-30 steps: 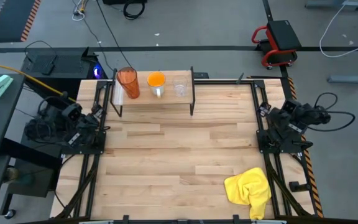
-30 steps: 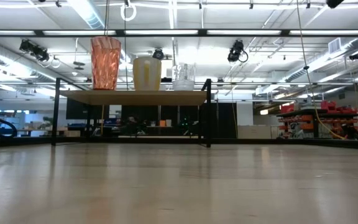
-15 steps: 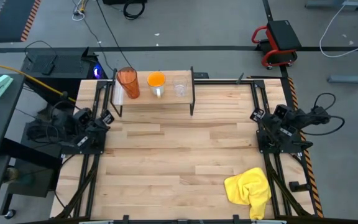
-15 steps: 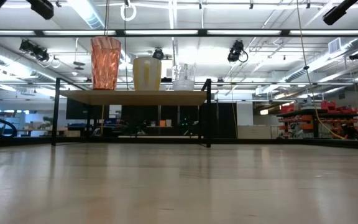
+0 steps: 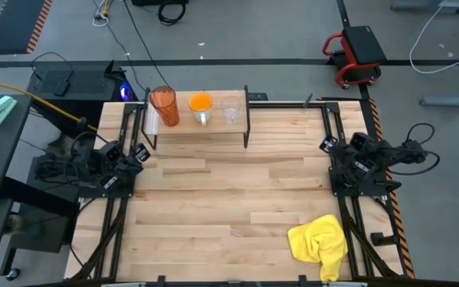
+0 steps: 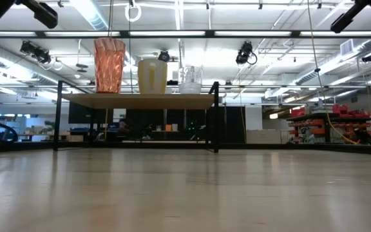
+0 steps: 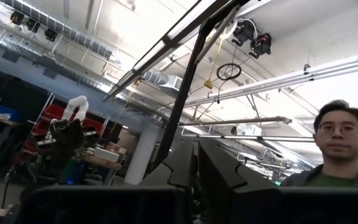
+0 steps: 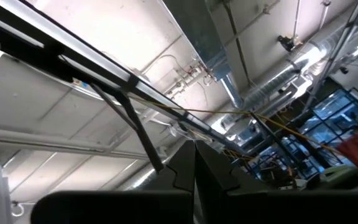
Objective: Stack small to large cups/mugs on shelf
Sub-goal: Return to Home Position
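Note:
The shelf (image 5: 213, 125) stands on thin black legs at the table's far edge, also seen as a board (image 6: 140, 100) in the low view. On it, from left to right, stand the amber tumbler (image 5: 164, 106) (image 6: 109, 64), the orange mug (image 5: 201, 107) (image 6: 152, 76) and the clear glass cup (image 5: 230, 111) (image 6: 190, 79). My left gripper (image 5: 139, 151) (image 7: 196, 144) is over the table's left edge, shut and holding nothing. My right gripper (image 5: 327, 146) (image 8: 195, 149) is over the right edge, also shut and holding nothing. Both are well away from the shelf.
A crumpled yellow cloth (image 5: 319, 241) lies at the table's near right corner. Black frame rails (image 5: 337, 135) run along both sides of the table. The plank top (image 5: 229, 191) between the arms is bare. A person (image 7: 337, 146) shows in the room in the left wrist view.
Both arms have unfolded from their rest at the table's sides. The left gripper has swung toward the right and the right gripper toward the left, each coming over its table edge. Parts of the arms now show in the low view's upper corners. The cups have kept still.

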`<move>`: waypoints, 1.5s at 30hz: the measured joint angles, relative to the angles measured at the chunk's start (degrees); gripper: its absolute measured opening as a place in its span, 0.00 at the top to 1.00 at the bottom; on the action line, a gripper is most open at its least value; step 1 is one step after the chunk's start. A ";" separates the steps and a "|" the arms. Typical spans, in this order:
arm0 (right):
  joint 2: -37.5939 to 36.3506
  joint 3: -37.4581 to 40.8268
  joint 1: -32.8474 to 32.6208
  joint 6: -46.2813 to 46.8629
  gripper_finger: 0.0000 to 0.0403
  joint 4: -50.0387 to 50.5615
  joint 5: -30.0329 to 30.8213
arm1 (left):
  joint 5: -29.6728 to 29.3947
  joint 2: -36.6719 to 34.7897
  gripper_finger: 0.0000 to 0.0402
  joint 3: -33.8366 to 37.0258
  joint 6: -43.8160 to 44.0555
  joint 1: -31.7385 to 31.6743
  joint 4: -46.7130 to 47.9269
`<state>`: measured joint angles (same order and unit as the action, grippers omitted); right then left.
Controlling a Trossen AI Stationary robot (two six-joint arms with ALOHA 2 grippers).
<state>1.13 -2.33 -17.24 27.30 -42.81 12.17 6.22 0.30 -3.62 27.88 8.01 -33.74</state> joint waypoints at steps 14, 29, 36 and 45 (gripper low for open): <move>0.00 0.00 11.65 1.17 0.96 8.30 -0.87 | -0.09 0.00 0.94 0.00 -3.14 -0.02 5.26; 0.02 0.00 20.82 -15.65 0.96 24.72 -0.85 | -0.56 0.02 0.93 0.00 -7.19 -0.17 19.85; 0.02 0.00 22.57 -21.43 0.96 34.02 -0.67 | -0.61 0.02 0.94 0.00 -14.28 -0.17 27.57; 0.02 0.00 23.04 -20.86 0.96 44.77 -0.22 | -0.61 0.04 0.91 -0.01 -16.67 -0.17 34.90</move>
<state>1.15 -2.33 5.80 6.44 1.96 11.94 5.61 0.34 -3.62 11.21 7.84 1.16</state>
